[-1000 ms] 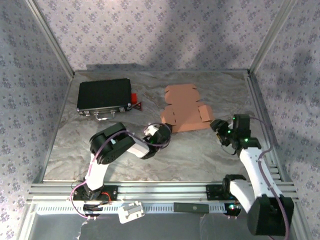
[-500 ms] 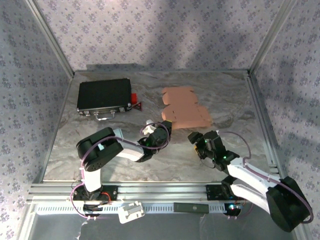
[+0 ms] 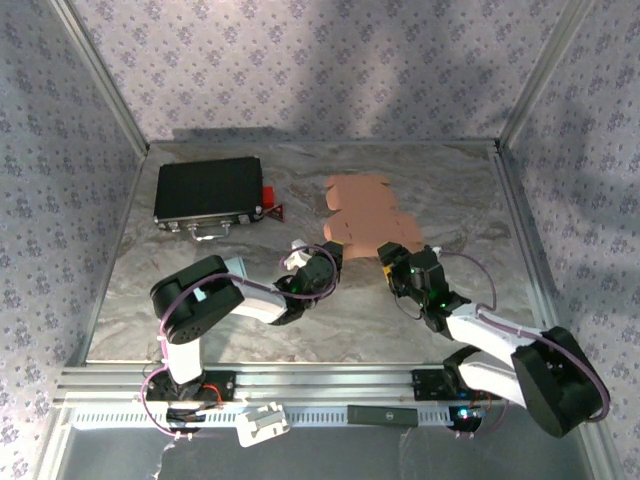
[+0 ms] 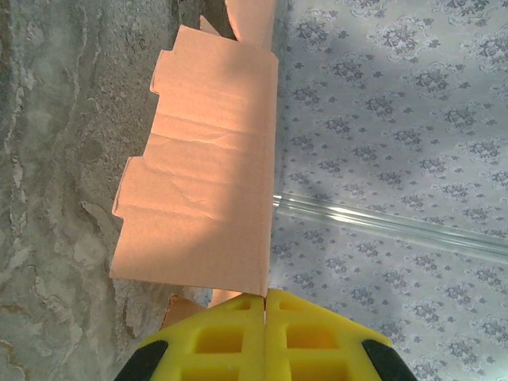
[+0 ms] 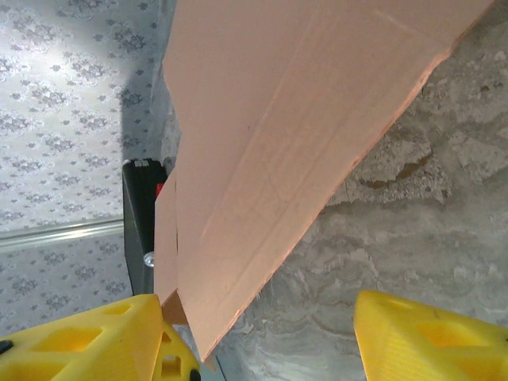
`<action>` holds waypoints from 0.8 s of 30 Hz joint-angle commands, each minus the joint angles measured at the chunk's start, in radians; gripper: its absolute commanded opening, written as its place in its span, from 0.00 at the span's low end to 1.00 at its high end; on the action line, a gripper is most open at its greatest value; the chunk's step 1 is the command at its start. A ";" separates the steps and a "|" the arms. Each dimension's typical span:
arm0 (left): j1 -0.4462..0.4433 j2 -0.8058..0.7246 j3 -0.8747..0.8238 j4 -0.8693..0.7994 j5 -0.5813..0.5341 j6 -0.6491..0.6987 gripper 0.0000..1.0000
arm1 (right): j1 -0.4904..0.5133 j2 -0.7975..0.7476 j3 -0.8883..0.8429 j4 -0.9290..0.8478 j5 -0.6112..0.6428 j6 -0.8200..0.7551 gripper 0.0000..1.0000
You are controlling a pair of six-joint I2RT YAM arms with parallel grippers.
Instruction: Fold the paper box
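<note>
The box (image 3: 365, 212) is opened out as a cut sheet, its near side held up off the table (image 3: 460, 300), back of the middle, with its notched edges pointing left and right. The left gripper (image 3: 324, 262) is reaching in low from the left and clenching its yellow fingers (image 4: 214, 337) on the sheet's near left corner; in the left wrist view the sheet's straight edge is running right into the seam between them. The right gripper (image 3: 392, 262) is sitting at the near right edge with its jaws standing wide apart. One panel of the sheet is rising between them, close against one finger (image 5: 103, 333), while the other finger is hanging clear over bare table. A black case (image 3: 208, 190) is lying well apart at the far left. Bare table is stretching from the sheet's right edge to the side rail (image 3: 522, 235), and across the near strip in front of both arms.
</note>
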 commanded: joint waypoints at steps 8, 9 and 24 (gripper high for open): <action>-0.006 -0.034 -0.002 0.010 -0.002 0.025 0.00 | -0.037 0.140 0.050 0.166 -0.024 0.080 0.50; -0.006 -0.034 -0.001 0.010 -0.003 0.023 0.00 | -0.039 0.165 0.049 0.197 -0.028 0.092 0.48; -0.002 -0.037 -0.011 0.006 0.001 0.018 0.00 | -0.061 0.247 0.086 0.254 -0.043 0.125 0.27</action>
